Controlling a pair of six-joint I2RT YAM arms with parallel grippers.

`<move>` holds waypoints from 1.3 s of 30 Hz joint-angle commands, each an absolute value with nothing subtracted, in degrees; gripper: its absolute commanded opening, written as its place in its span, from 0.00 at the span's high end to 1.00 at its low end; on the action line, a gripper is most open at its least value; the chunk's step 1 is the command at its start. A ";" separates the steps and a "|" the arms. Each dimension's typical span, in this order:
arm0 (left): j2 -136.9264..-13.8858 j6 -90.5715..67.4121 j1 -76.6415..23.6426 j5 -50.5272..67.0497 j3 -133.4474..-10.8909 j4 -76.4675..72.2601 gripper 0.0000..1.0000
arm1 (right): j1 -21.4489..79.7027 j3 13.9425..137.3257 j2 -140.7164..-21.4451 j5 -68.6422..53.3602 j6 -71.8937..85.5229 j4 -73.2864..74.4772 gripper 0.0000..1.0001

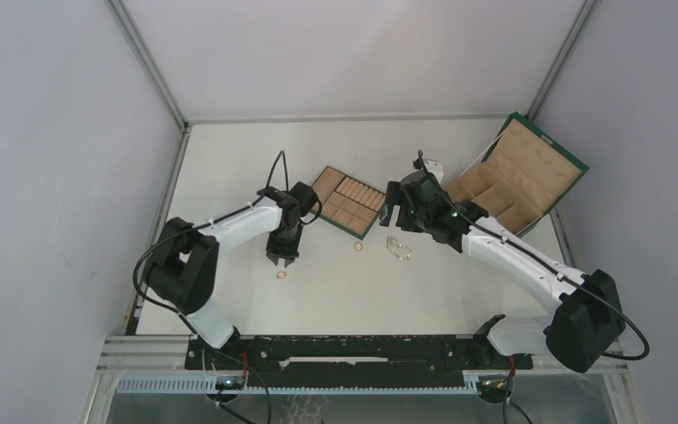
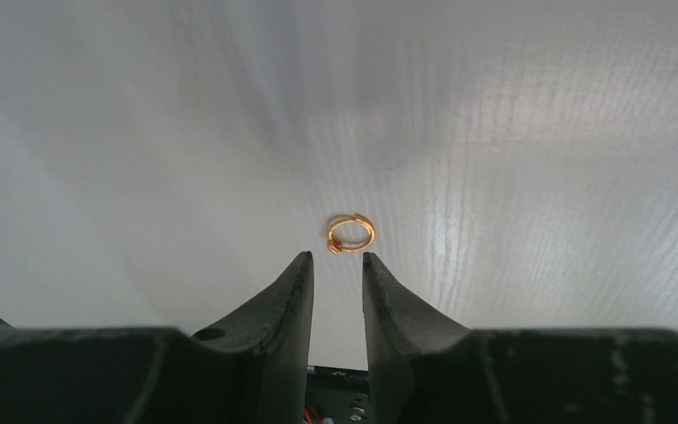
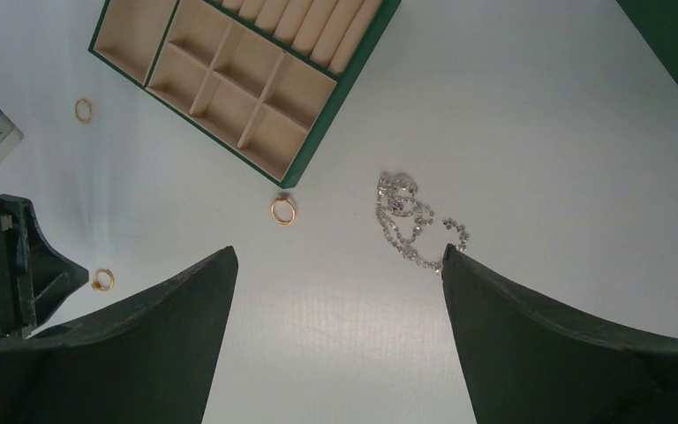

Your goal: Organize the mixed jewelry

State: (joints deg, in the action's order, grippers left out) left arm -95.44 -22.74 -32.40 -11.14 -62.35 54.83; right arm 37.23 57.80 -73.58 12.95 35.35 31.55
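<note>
One gold ring (image 2: pixel 350 234) sits on the counter (image 2: pixel 538 132) just past my left gripper (image 2: pixel 337 258), tips slightly apart, nothing held. And my right gripper (image 3: pixel 337 252) is spread wide, sparkly chain (image 3: pixel 410 221) lying just ahead.

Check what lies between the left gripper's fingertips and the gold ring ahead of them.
Nothing: only a short strip of bare white tabletop separates the left gripper from the gold ring, seen in the left wrist view.

- Compartment tray (image 1: pixel 348 201) mid-table (image 1: pixel 229 159); box (image 1: pixel 516 177) far right, behind.
- Ring (image 1: pixel 358 246) just before tray's near corner; chain (image 1: pixel 397 248) right of it.
- Second ring (image 1: pixel 281 276) further left, just off the left gripper (image 1: pixel 282 262) tips.
</note>
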 commanded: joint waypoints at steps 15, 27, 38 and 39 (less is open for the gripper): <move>-98.86 -20.79 -32.19 -12.97 -61.87 55.74 0.65 | 38.68 60.28 -74.20 13.70 36.65 30.06 0.05; -95.56 -36.04 -32.10 -16.33 -57.62 54.04 0.67 | 38.72 60.25 -74.62 13.93 36.91 30.24 0.05; -94.98 -40.07 -30.17 -15.60 -54.47 51.45 0.74 | 38.77 60.24 -74.63 13.62 36.46 30.32 0.05; -94.86 -40.08 -30.07 -15.56 -54.37 51.41 0.75 | 38.78 60.29 -74.62 13.67 36.33 30.32 0.05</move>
State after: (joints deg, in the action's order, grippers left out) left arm -96.79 -37.80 -31.20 -15.35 -55.75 53.47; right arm 38.39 57.80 -74.87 13.15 36.32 31.57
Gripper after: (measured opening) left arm 0.266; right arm 0.946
